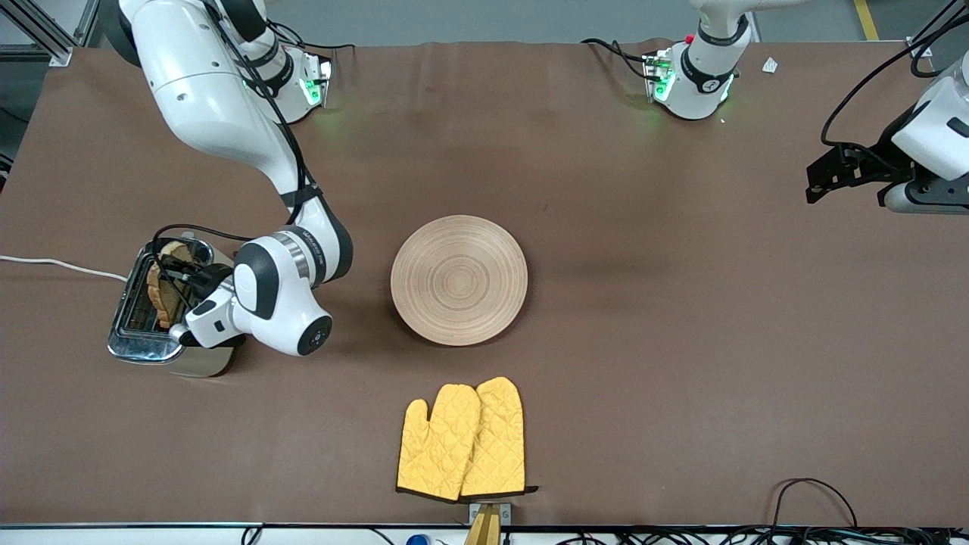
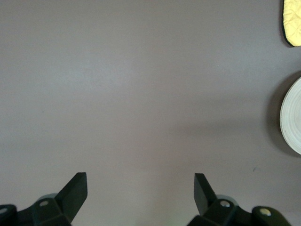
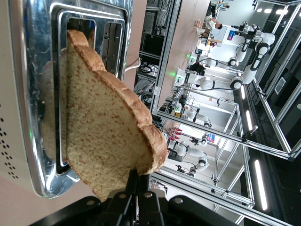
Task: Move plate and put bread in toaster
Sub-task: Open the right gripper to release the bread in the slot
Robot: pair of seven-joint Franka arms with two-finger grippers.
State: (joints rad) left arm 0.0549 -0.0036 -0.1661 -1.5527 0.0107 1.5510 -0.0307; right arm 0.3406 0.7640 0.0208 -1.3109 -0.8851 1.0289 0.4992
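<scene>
The cream toaster with a chrome top stands toward the right arm's end of the table. My right gripper is shut on one corner of the brown bread slice and holds it on edge, tilted, at a toaster slot. In the right wrist view the bread reaches into the slot in the toaster's chrome top, with my gripper pinching its crust. The wooden plate lies bare at the table's middle. My left gripper waits open and empty above the left arm's end.
A pair of yellow oven mitts lies nearer to the front camera than the plate. The toaster's white cord runs off the table's end. The left wrist view shows the plate's rim and a mitt tip.
</scene>
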